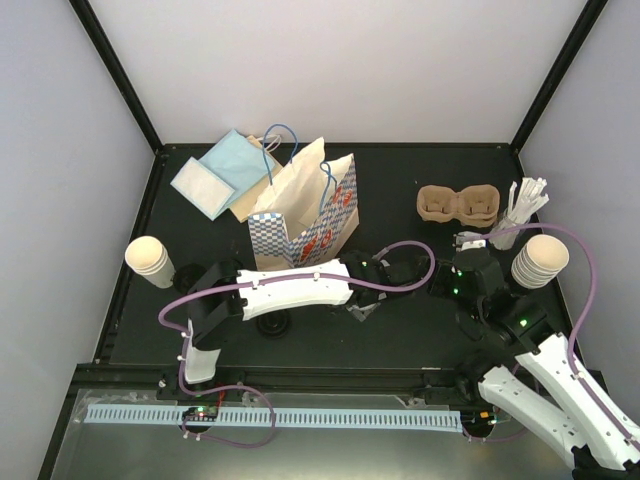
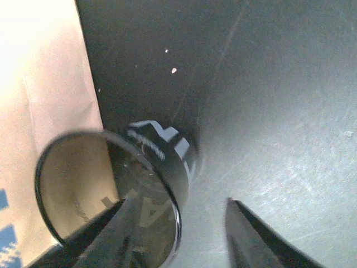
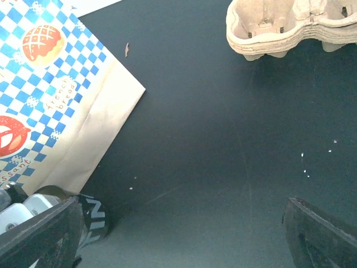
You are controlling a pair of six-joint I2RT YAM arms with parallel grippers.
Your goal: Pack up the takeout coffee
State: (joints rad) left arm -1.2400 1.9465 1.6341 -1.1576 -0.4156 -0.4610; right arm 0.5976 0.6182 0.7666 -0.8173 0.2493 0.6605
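A dark see-through cup (image 2: 165, 149) with white lettering stands on the mat against the left finger (image 2: 106, 226) of my left gripper (image 2: 174, 204). The right finger stays clear of it, so the jaws stand open around its rim. The same cup (image 3: 93, 216) shows beside the bag in the right wrist view. My left gripper (image 1: 362, 304) reaches across the mat's middle. My right gripper (image 3: 184, 209) hangs open over bare mat, nothing between its fingers. The brown pulp tray (image 1: 458, 205) lies at the back right, also seen as the tray (image 3: 290, 28). Cream cup stacks stand left (image 1: 150, 261) and right (image 1: 540, 260).
The blue-checked paper bag (image 1: 305, 215) stands behind the left arm, its side (image 3: 50, 100) close to the cup. Blue napkins (image 1: 220, 172) lie at the back left. White stir sticks (image 1: 522, 212) stand by the right cups. A black round object (image 1: 272, 325) sits under the left arm.
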